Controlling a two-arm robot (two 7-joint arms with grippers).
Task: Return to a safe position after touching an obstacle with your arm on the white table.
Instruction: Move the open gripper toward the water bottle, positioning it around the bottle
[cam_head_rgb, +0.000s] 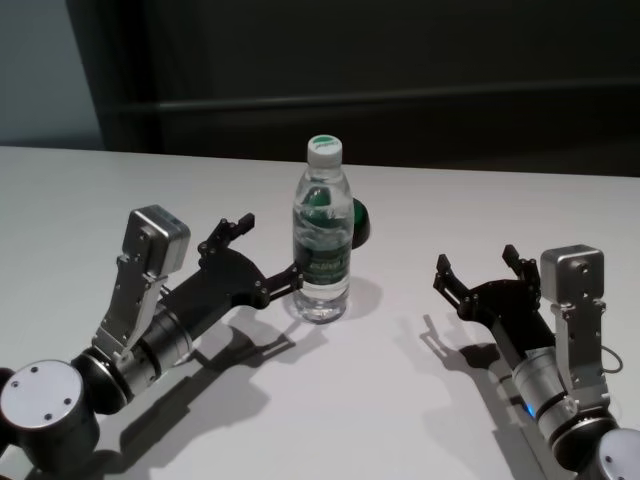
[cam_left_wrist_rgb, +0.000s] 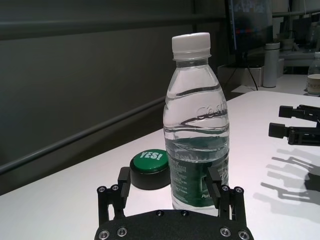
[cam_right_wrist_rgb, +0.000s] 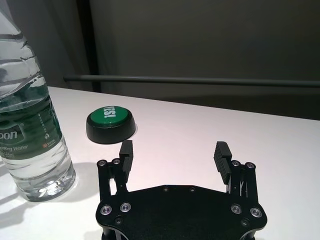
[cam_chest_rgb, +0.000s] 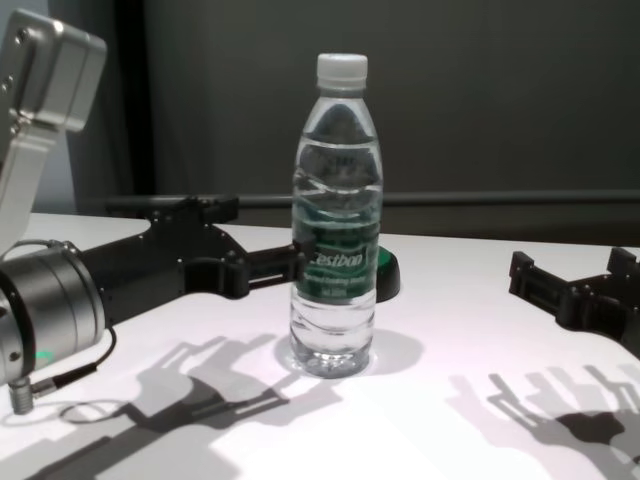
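Obstacle: the water bottle (cam_head_rgb: 323, 240) stands upright near the middle of the white table (cam_head_rgb: 400, 400), clear plastic with a white screw cap and a green label (the chest view shows "estbon" on it), filled most of the way with water.

Left gripper: the left gripper (cam_head_rgb: 268, 252) lies low over the table on the bottle's left, fingers spread apart and holding nothing. Its nearer finger (cam_head_rgb: 283, 284) reaches the bottle's label at about mid-height and looks to be touching it in the head and chest views; the other finger (cam_head_rgb: 232, 229) points past the bottle toward the far side. In the left wrist view the bottle stands just ahead of the gripper, off toward one finger.

Right gripper: the right gripper (cam_head_rgb: 480, 268) hovers low over the table well to the bottle's right, fingers wide apart and empty (the right wrist view shows bare tabletop between them).

Button: a round green button (cam_right_wrist_rgb: 110, 124) on a black base, marked "YES!", sits on the table just behind the bottle, partly hidden by it in the head view.

Background: a dark wall with a horizontal rail (cam_right_wrist_rgb: 200, 81) runs behind the table's far edge.
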